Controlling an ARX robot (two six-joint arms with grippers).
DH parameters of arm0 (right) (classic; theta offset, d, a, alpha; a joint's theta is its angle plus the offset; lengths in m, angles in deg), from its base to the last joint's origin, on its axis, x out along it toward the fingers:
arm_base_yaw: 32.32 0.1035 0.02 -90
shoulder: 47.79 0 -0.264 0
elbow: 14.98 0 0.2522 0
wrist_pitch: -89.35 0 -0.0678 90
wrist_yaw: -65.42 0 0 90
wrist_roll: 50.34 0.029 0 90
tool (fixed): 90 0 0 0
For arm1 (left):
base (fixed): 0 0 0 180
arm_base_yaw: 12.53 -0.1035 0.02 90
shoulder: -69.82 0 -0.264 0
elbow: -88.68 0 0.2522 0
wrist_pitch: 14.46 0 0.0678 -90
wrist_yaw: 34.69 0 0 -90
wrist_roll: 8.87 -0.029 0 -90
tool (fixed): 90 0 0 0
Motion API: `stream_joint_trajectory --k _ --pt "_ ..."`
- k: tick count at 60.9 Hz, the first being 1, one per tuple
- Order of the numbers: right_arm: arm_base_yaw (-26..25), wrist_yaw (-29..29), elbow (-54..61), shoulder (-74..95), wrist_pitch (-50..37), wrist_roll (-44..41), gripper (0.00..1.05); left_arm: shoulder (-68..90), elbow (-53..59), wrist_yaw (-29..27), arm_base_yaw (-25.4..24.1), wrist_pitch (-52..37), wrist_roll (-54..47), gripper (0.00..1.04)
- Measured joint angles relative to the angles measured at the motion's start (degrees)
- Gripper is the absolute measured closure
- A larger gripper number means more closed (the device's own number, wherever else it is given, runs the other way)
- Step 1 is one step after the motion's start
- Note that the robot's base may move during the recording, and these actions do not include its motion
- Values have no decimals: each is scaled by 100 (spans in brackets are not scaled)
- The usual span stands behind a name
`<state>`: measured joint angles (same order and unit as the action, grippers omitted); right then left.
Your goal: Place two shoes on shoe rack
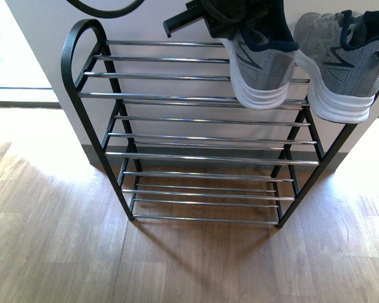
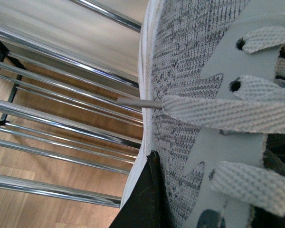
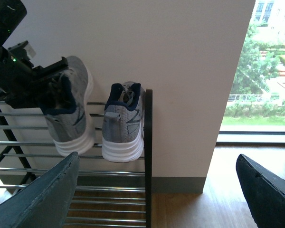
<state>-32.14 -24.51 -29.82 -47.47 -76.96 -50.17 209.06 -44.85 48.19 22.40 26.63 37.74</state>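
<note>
The shoe rack (image 1: 91, 96) stands against the wall, a black frame with chrome bars. One grey sneaker (image 1: 341, 63) rests on the right end of its top tier, heel toward me. My left gripper (image 1: 237, 22) is shut on the second grey sneaker (image 1: 260, 63), just left of the first, with its white sole at the top bars. Up close, this held sneaker (image 2: 180, 95) fills the left wrist view beside one black finger (image 2: 141, 202). My right gripper (image 3: 156, 199) hangs open, back from the rack's right post (image 3: 147, 156), and sees both sneakers (image 3: 123, 123) (image 3: 71, 114).
A wooden floor (image 1: 177, 265) spreads in front of the rack. Behind the rack is a white wall (image 3: 190, 71) with a grey skirting board (image 3: 178, 184). A bright window (image 3: 266, 71) lies to the right of the wall.
</note>
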Motion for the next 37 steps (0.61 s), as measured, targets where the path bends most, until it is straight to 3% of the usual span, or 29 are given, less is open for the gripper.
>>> stream_joint_trajectory --k 10,37 --pt "0 -2 -2 0 0 0 9 177 -522 120 236 466 -280 103" --pt "0 -9 0 0 0 0 9 177 -160 153 184 374 -433 103"
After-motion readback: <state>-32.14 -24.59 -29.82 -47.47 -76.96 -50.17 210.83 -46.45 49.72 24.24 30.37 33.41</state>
